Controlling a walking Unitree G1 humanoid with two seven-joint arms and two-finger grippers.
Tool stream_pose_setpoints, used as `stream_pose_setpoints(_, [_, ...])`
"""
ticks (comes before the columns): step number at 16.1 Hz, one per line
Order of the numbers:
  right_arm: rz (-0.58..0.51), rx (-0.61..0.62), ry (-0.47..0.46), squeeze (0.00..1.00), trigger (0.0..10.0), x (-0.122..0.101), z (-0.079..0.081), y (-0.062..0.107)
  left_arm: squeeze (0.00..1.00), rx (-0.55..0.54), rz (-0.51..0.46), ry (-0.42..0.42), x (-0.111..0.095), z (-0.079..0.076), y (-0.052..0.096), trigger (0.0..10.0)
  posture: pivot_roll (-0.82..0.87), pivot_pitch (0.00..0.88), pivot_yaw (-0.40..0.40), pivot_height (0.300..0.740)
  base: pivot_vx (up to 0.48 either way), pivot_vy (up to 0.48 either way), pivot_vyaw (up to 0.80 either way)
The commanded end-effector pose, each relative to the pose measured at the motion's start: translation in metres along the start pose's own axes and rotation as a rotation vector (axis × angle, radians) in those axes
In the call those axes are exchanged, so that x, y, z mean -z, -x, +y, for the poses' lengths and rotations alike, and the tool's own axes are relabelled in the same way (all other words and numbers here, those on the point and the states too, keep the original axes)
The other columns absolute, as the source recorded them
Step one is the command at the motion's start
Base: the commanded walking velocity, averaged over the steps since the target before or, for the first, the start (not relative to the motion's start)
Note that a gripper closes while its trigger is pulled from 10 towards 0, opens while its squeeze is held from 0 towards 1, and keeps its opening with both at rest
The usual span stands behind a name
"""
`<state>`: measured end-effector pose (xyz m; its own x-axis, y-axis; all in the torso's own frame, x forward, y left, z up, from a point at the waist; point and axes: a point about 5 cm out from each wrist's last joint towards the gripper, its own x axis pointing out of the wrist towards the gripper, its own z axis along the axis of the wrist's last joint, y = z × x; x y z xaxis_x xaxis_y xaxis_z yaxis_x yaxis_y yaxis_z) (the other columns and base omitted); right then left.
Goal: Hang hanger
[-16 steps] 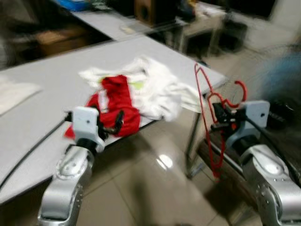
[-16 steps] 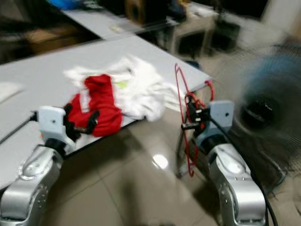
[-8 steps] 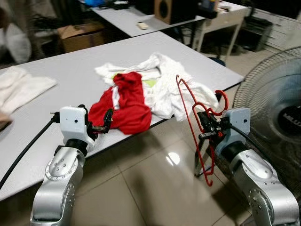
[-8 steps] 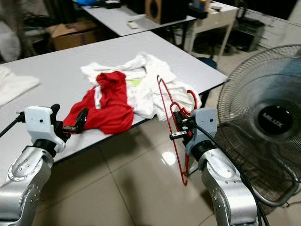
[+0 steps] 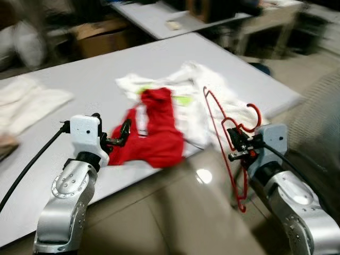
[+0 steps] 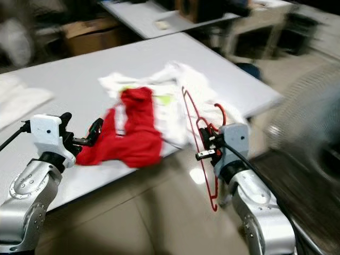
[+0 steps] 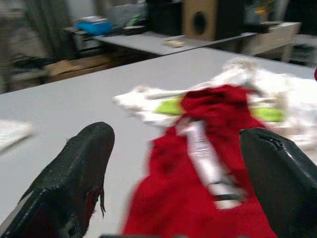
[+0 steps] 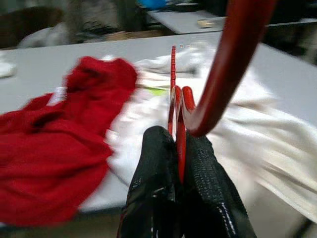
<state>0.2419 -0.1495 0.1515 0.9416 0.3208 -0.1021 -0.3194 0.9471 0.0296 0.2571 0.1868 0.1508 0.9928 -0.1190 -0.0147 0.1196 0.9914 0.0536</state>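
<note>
The right claw (image 5: 237, 149) is clamped tight on a red hanger (image 5: 229, 139), its two black fingers (image 8: 153, 198) pressed together on the wire just below the hook — the hook curls up over the claw and the frame hangs down past it toward the tiled floor (image 5: 180, 218). The hanger is held in the air off the near corner of the grey bench (image 5: 95, 74), in front of the clothes and apart from them. On the bench lies a heap of white cloth (image 5: 196, 90) with a red garment (image 5: 156, 135) on its near side, reaching to the bench edge; a strip of green shows between the two. The left claw (image 5: 121, 136) is raised over the bench edge just beside the red garment, its fingers (image 7: 74, 173) spread wide with nothing between them — the wrist view looks between them at the garment. More white cloth (image 5: 26, 103) lies at the far left of the bench. Behind stands a second bench (image 5: 159, 16) with a cardboard box (image 5: 101, 34) beside it. The scene is blurred.
</note>
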Motion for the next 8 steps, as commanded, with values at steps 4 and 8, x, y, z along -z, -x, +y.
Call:
stream_pose_setpoints(4, [-0.043, 0.032, -0.012, 0.00, 10.0, -0.0047, -0.0033, 0.0078, 0.00, 0.027, 0.009, 0.005, 0.0010, -0.0034, -0.0031, 10.0, -0.13, 0.018, 0.077, 0.740, 0.355, 0.000, 0.00])
stream_pose_setpoints(8, [-0.056, 0.037, 0.018, 0.00, 10.0, -0.0085, -0.0048, 0.0095, 0.00, 0.045, 0.060, 0.053, 0.0084, -0.0049, -0.0038, 10.0, -0.14, 0.029, 0.085, 0.740, 0.172, 0.000, 0.00])
